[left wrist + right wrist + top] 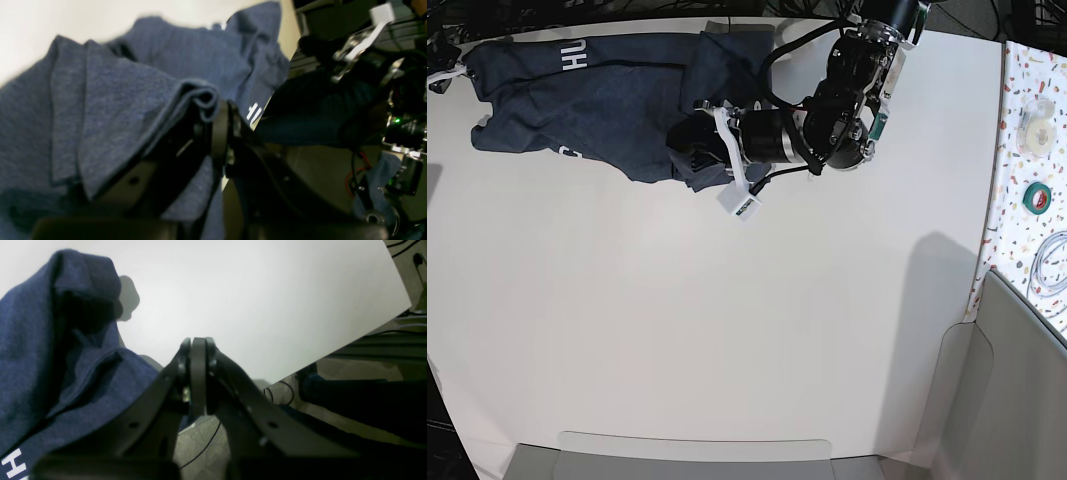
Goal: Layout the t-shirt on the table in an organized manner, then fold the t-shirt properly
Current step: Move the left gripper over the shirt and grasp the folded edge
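T-shirt: the dark heathered navy-blue cotton t-shirt with white block lettering point(592, 105) lies rumpled along the far edge of the tabletop, toward 11 o'clock in the base view, with white letters showing near its far edge and at its near hem.
Tabletop: the large, smooth, plain white tabletop point(727, 330) fills most of the base view; the shirt takes up only its 10-to-12 o'clock band.
Left claw: the black left claw point(218, 110) is clenched on a bunched fold of the t-shirt point(140, 100); in the left wrist view the fabric curls over its tips and drapes away toward 9 o'clock. In the base view this arm reaches in from 1 o'clock and meets the shirt's right-hand end point(692, 135).
Right claw: the black right claw point(198, 343) has its jaws pressed together with nothing seen between them; in the right wrist view it hangs above the bare tabletop point(267, 300), and the t-shirt point(50, 350) lies on the tabletop toward 9 o'clock. Whether cloth touches the claw lower down cannot be told.
Side strip: a speckled confetti-patterned strip point(1017, 215) runs along the 3 o'clock edge, carrying a green roll of tape point(1037, 197), a pale round disc point(1035, 113) and a coil of white cable point(1052, 262).
Lettering: too blurred in the left wrist view to read.
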Available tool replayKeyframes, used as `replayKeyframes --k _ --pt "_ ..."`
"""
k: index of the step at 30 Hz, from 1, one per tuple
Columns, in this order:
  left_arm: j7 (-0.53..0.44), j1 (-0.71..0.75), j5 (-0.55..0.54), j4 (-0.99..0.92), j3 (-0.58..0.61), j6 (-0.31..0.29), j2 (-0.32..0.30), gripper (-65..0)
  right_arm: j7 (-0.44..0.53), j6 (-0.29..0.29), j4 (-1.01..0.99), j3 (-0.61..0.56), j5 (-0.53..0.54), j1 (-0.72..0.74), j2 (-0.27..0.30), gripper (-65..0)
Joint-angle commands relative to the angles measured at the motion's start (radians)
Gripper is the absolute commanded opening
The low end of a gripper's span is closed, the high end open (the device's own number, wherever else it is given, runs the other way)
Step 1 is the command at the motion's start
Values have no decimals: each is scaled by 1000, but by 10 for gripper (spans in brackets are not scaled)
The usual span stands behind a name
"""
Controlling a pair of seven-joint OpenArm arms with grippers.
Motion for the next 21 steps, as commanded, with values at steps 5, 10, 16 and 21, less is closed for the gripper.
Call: replayKeyframes --k 5,10,16,21 --pt "-18 -14 -20 -3 8 -6 12 -650 17 14 14 6 12 -3 15 -650" --pt "-18 -20 -20 -25 11 -8 13 -639 17 14 14 4 12 -3 15 -650" --pt "-18 -26 -23 -25 11 -14 28 -456 17 14 -4 4 12 -3 15 -650" --pt "-16 -29 -25 -28 11 -14 42 -378 17 14 -39 3 12 -3 15 -650"
